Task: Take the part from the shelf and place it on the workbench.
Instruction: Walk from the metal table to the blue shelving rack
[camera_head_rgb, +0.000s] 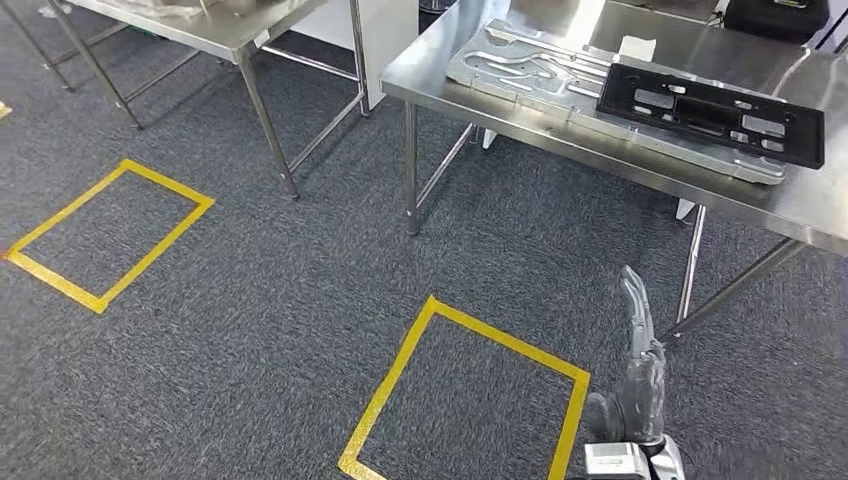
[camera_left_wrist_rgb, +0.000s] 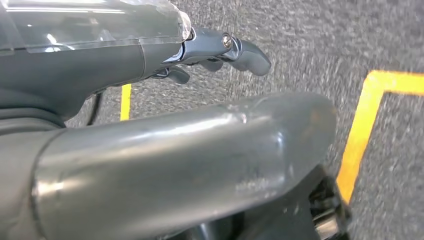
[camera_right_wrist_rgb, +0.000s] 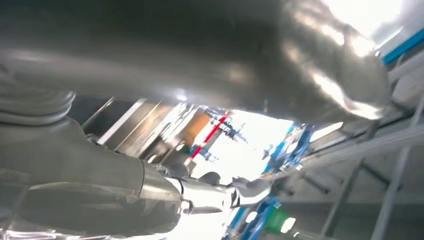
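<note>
A long black plastic part (camera_head_rgb: 712, 112) lies flat on a silver metal plate (camera_head_rgb: 520, 65) on the steel workbench (camera_head_rgb: 815, 205) at the upper right of the head view. My right hand (camera_head_rgb: 640, 370) hangs low at the bottom right, below the bench's front edge, fingers stretched out and holding nothing. In the right wrist view its fingers (camera_right_wrist_rgb: 220, 192) are straight and apart from the thumb. My left hand (camera_left_wrist_rgb: 150, 150) hangs over the grey carpet, its fingers (camera_left_wrist_rgb: 240, 50) loosely extended with nothing in them.
A second steel table (camera_head_rgb: 215, 30) stands at the upper left. Two yellow tape squares mark the carpet, one at the left (camera_head_rgb: 110, 235) and one near my feet (camera_head_rgb: 470, 400). A dark case (camera_head_rgb: 775, 15) sits at the bench's far edge. Bench legs (camera_head_rgb: 410, 170) reach the floor.
</note>
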